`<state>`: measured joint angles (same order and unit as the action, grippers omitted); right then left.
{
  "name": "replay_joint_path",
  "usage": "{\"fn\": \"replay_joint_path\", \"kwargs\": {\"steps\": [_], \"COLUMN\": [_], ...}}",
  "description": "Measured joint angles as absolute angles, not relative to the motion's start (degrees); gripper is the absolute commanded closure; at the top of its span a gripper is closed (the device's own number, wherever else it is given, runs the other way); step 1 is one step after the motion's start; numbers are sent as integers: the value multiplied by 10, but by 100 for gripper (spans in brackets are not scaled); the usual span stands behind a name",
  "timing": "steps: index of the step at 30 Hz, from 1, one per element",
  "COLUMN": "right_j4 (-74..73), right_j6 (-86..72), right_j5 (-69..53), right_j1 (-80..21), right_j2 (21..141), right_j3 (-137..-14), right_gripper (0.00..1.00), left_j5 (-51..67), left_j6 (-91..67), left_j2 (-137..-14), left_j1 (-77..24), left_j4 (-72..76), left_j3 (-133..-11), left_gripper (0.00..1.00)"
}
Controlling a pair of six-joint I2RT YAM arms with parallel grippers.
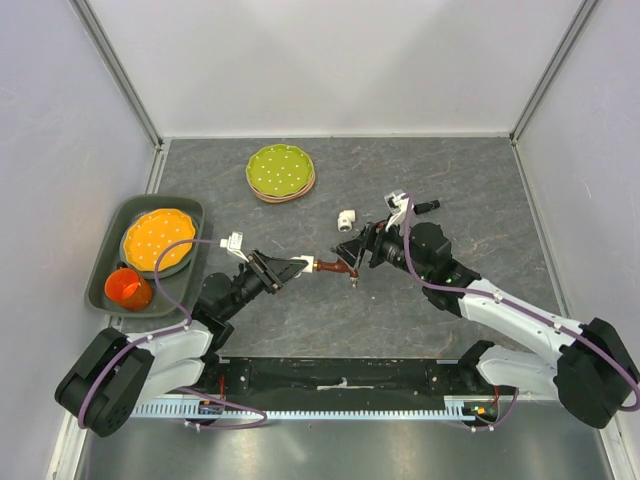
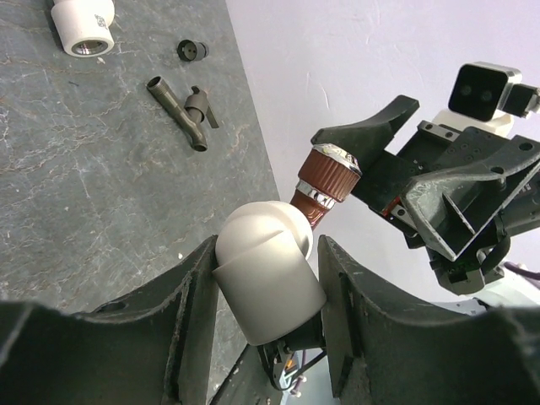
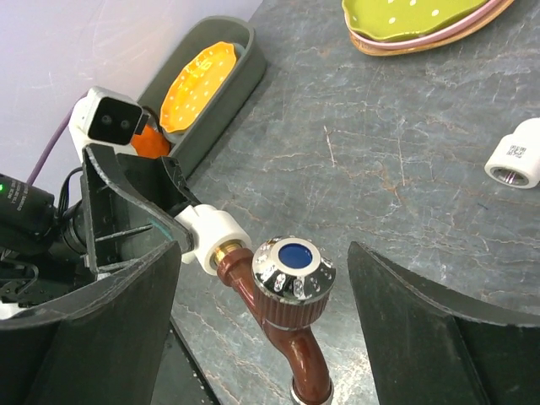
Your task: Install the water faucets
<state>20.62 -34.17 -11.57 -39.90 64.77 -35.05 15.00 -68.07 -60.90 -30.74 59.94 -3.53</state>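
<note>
Left hand (image 2: 270, 261): closed firmly on a white elbow fitting (image 3: 215, 240), both fingers pressed to its sides, held clear of the tabletop (image 2: 84, 211); the reddish-brown faucet (image 3: 283, 316) projects from the elbow's far end, away from this hand, with a brass collar showing at the joint

Right hand (image 3: 266, 270): jaws spread wide, one finger on either side of that faucet's top handle, touching neither side and holding nothing

Judgement on progress: the first faucet appears seated in its fitting, though how tight the thread is cannot be told; the dark grey faucet (image 2: 181, 108) lies loose on the tabletop beyond the left hand, with a second white elbow (image 2: 82, 21) and a short black cylinder (image 2: 192, 51) near it, none of them joined; roughly half the work looks to remain

Containers: off the left hand's outer side, a grey tray (image 1: 100, 265) carries an orange plate (image 1: 158, 240) and an orange cup (image 1: 127, 288); further out, ahead of both hands, a green plate (image 1: 280, 170) sits stacked on a pink plate (image 1: 303, 191)
</note>
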Motion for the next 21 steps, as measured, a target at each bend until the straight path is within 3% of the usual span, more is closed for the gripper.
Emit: {"fn": "replay_joint_path", "kwargs": {"steps": [11,14,21], "right_j4": [222,234,274], "right_j6": [-313,-314,-342], "right_j5": [-152,-169,-220], "right_j1": [-399,-399,-399], "right_j2": [628,636,656], "right_j3": [-303,-295,-292], "right_gripper": [23,35,78], "left_j5": [141,141,141], "left_j6": [-709,-712,-712], "left_j2": [-611,-611,-611], "left_j1": [-307,-307,-307], "left_j4": [617,631,656], "left_j3": [-32,-30,-29], "left_gripper": [98,98,98]}}
